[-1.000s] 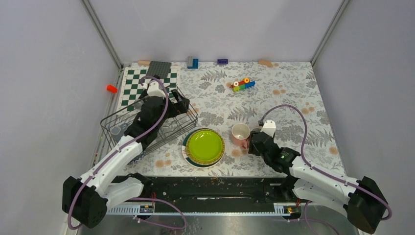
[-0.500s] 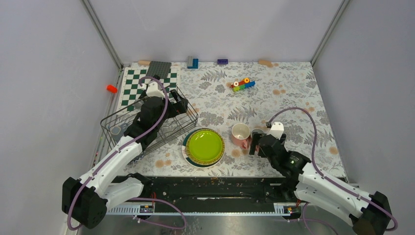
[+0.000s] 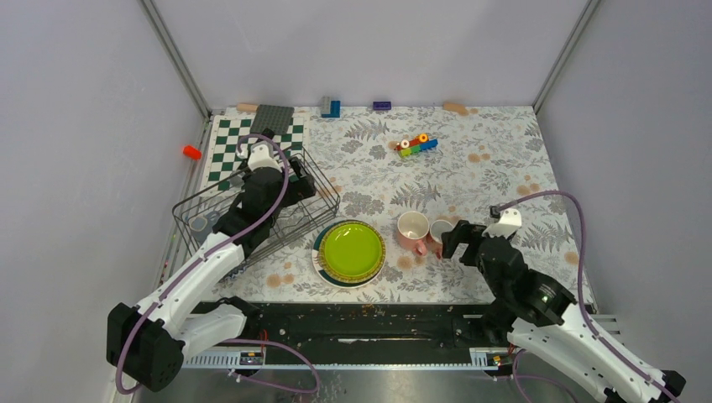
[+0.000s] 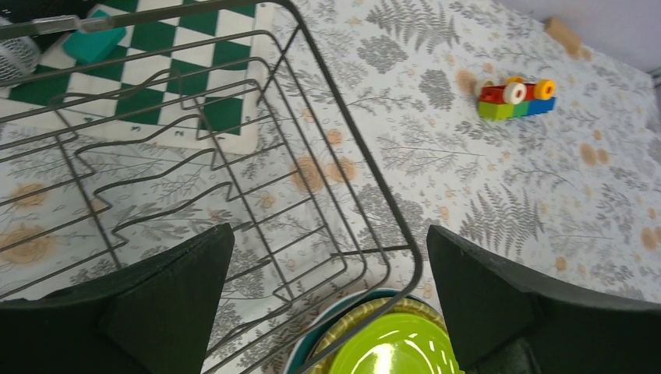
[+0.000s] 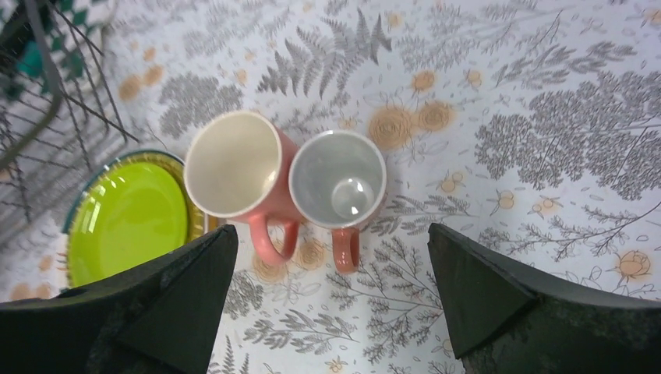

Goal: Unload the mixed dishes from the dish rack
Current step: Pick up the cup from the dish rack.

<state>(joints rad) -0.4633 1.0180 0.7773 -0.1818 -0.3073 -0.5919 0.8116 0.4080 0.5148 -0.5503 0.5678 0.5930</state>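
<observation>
The black wire dish rack (image 3: 252,214) stands at the left, and no dishes show in it in the left wrist view (image 4: 234,156). My left gripper (image 3: 309,186) hangs open and empty over its right end (image 4: 327,304). The lime-green plate (image 3: 351,250) tops a stack beside the rack (image 4: 397,351). Two pink cups (image 3: 412,228) (image 3: 440,230) stand upright side by side, handles towards me (image 5: 234,164) (image 5: 339,179). My right gripper (image 3: 451,241) is open and empty, just right of the cups (image 5: 331,296). The red-patterned bowl is out of view.
A green-and-white chequered board (image 3: 227,143) lies behind the rack. A small grey round thing (image 3: 199,223) sits at the rack's left end. Coloured toy bricks (image 3: 417,144) lie mid-table, with more bricks (image 3: 331,107) along the back edge. A teal brick (image 4: 93,43) lies on the board.
My right gripper has let go of the second pink cup beside the first and moved up. The left arm has hardly moved.
</observation>
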